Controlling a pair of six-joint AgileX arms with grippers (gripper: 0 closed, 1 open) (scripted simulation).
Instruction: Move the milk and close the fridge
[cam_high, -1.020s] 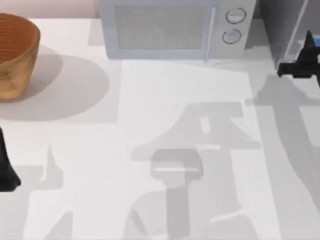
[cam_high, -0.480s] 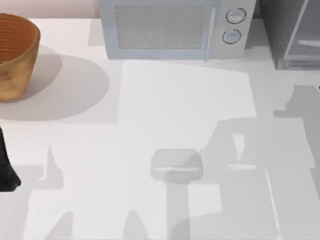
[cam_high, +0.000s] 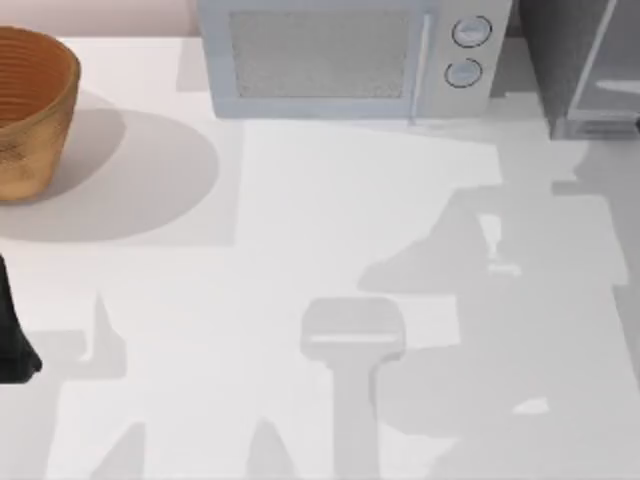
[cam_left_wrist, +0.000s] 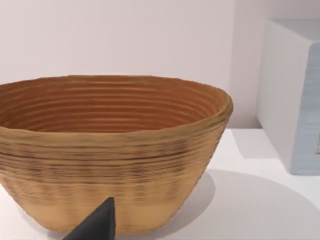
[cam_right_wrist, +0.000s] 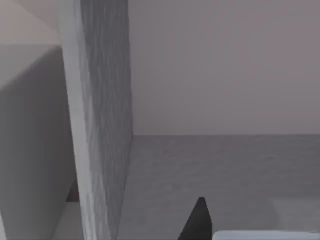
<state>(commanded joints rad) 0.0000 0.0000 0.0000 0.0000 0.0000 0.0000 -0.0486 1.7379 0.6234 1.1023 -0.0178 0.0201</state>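
Top view places the fridge (cam_high: 585, 60) at the far right corner of the table (cam_high: 300, 250): a dark grey speckled box with a pale grey-framed glassy door panel angled across its front. Right wrist view shows a speckled grey fridge panel (cam_right_wrist: 105, 115) with a pale edge standing upright close to the camera, a grey floor surface beyond it and a plain pale wall behind.

Just left of the fridge, along the far edge, stands a light blue-grey microwave (cam_high: 345, 60) with two round knobs (cam_high: 468, 50) on its right side. A woven brown basket (cam_high: 30, 110) sits at the far left, well apart from the fridge.

Right gripper: one dark fingertip (cam_right_wrist: 197, 222) shows in the right wrist view, near the speckled panel; whether the fingers are open or closed cannot be told, nor whether anything is held. Left gripper: a dark fingertip (cam_left_wrist: 97, 225) shows in front of the basket (cam_left_wrist: 112, 150); opening cannot be told. The left arm (cam_high: 12, 335) rests at the table's left edge.
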